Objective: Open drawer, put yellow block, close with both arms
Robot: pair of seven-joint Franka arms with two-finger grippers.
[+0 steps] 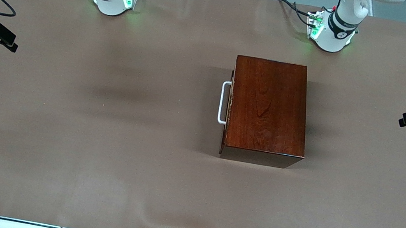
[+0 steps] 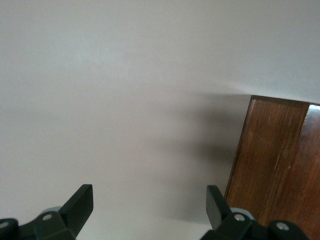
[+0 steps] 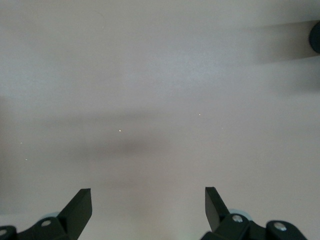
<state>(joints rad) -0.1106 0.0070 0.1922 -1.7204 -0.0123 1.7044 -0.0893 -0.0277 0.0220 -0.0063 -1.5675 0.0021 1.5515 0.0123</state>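
My two pincers hang at the outer edges of the front view, both well apart from the work. The right gripper (image 1: 10, 44) sits at the left edge of that picture over bare brown tablecloth (image 1: 97, 145), its fingers (image 3: 80, 205) spread wide with nothing between them; its wrist view shows only cloth, shadow and part of a round black object at the upper right edge. The left gripper (image 1: 404, 121) sits at the right edge, fingers (image 2: 82, 202) equally wide and empty, and its wrist view catches a corner of the wooden box (image 2: 280, 165) at the lower right of the frame.

The box (image 1: 266, 108) stands right of centre in the front view, toward my left arm's end of the table. Its drawer (image 1: 229, 106) is pushed fully in, and the white U-shaped handle (image 1: 223, 102) faces my right arm's end, which I judge makes the right pincer the natural one to pull it. I hold both wide.

The yellow block I cannot find in any view. The task looks finished.
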